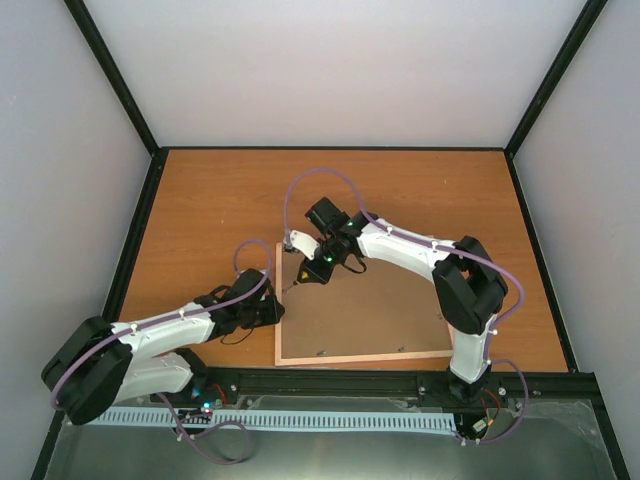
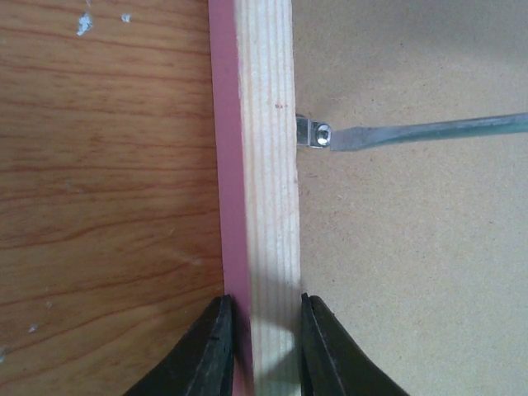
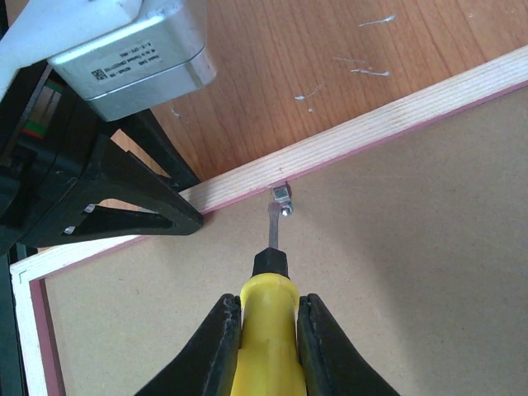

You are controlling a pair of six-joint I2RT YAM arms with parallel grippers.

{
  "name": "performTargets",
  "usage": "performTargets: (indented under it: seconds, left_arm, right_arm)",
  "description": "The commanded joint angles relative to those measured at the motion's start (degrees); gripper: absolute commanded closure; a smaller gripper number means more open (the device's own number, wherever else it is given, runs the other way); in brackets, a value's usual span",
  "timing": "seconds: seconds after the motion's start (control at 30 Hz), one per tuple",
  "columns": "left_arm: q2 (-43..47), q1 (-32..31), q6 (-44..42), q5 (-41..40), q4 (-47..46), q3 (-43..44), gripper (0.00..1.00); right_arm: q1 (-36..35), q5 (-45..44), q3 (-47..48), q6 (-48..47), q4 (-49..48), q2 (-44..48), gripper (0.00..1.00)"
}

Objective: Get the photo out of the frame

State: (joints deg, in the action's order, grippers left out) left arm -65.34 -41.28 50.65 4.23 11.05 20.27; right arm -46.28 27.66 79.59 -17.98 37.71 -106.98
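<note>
The frame (image 1: 360, 357) lies face down on the table, its pale wood rail (image 2: 266, 165) and pink edge showing. A brown backing board (image 1: 370, 310) fills it, and the photo is hidden underneath. My left gripper (image 2: 266, 330) is shut on the frame's left rail (image 3: 371, 124), one finger on each side. My right gripper (image 3: 268, 304) is shut on a yellow-handled screwdriver (image 3: 268, 346). The screwdriver's blade (image 2: 429, 132) reaches across the board, and its tip touches a small metal clip (image 3: 282, 198) on the rail's inner side. In the top view the left gripper (image 1: 275, 310) and right gripper (image 1: 318, 262) meet at the frame's left edge.
The wooden table (image 1: 220, 200) has black rails along its sides and white walls behind. The left gripper's fingers (image 3: 140, 210) sit just along the rail from the clip (image 2: 313, 134). Other small clips show near the frame's bottom (image 1: 320, 352) and right edges.
</note>
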Motion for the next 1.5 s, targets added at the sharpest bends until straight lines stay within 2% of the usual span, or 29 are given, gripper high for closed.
performTargets:
  seconds: [0.0, 0.8, 0.87, 0.93, 1.0, 1.1, 1.27, 1.47]
  left_arm:
    - [0.0, -0.3, 1.1, -0.7, 1.9, -1.2, 0.99]
    - [0.4, -0.3, 1.3, -1.6, 2.1, -1.4, 0.99]
    - [0.4, -0.3, 1.3, -1.7, 2.1, -1.5, 0.99]
    - [0.5, -0.3, 1.4, -1.8, 2.1, -1.6, 0.99]
    - [0.6, -0.3, 1.5, -1.8, 2.2, -1.6, 0.99]
    - [0.8, -0.3, 1.5, -1.8, 2.4, -1.5, 0.99]
    - [1.4, -0.2, 1.6, -2.3, 2.6, -0.7, 0.99]
    - [0.9, -0.2, 2.4, -4.5, 2.6, 1.2, 0.99]
  right_arm:
    - [-1.2, 1.1, 1.7, -0.9, 0.7, -0.5, 0.97]
    - [-1.7, -6.2, 2.9, 1.8, 0.6, -2.7, 0.97]
    - [-1.7, -9.7, 3.3, 3.4, 1.0, -2.8, 0.97]
    - [-1.7, -17.8, 4.3, 6.5, 2.4, -2.8, 0.97]
    - [-1.1, -24.2, 4.6, 8.4, 2.6, -0.8, 0.97]
    - [0.9, -24.5, 4.8, 9.4, 3.4, 3.9, 0.97]
    - [2.6, -20.7, 4.1, 6.7, 7.2, 9.6, 0.97]
    - [8.8, -16.3, -7.5, 3.2, 2.6, 18.8, 0.97]
